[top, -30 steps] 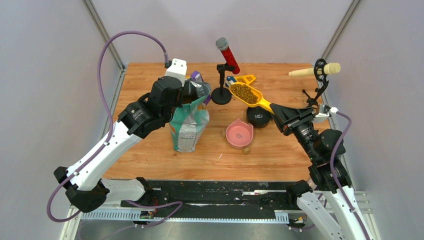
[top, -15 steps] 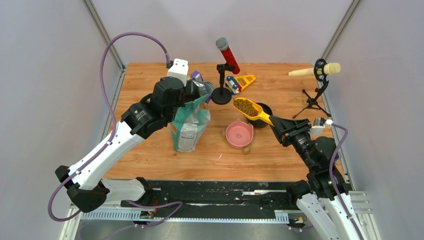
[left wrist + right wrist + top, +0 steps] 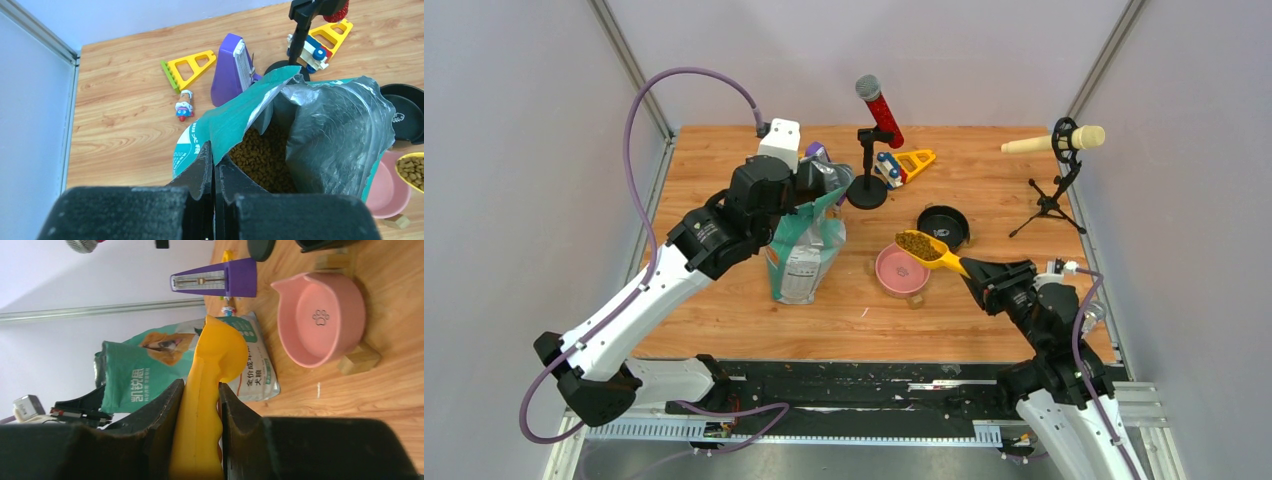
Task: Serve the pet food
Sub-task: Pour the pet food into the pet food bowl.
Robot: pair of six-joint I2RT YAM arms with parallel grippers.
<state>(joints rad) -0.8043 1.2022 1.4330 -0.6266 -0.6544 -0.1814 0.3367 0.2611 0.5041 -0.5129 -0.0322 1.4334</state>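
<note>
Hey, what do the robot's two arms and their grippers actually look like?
The left arm and right arm have white tubular links and chunky black joints. A purple cable runs along each; the left wrist carries a white box. The left gripper and right gripper each have two flat matte black fingers.

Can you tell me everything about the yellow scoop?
The yellow scoop looks like smooth plastic, with a rounded cup and a long flat handle. Its cup is full of small brown kibble. The right hand grips the handle between its two fingers and holds the scoop in the air, about level, with the cup well above the empty pink bowl. Nothing else touches it.
</note>
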